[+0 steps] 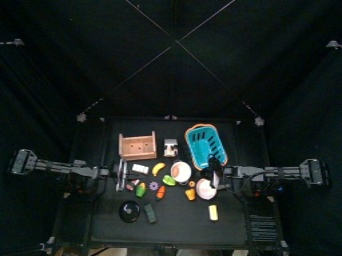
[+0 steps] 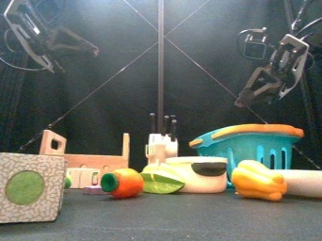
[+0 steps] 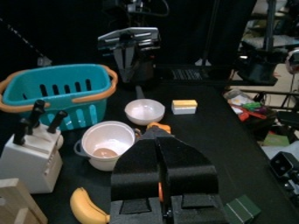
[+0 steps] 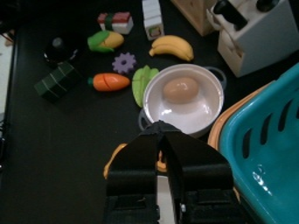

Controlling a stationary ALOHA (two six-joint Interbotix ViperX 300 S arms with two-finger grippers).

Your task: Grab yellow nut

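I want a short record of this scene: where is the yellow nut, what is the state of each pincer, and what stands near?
target: yellow nut, lying on the table beside a small white dish, not held
left pincer: shut, empty, above the table
right pincer: shut, empty, above a white pot
nearby: teal basket

We see a glossy plastic teal basket [image 3: 52,94], a smooth glazed white bowl [image 3: 145,111], a pale wooden crate [image 2: 86,162] and a matt black table [image 2: 189,221].
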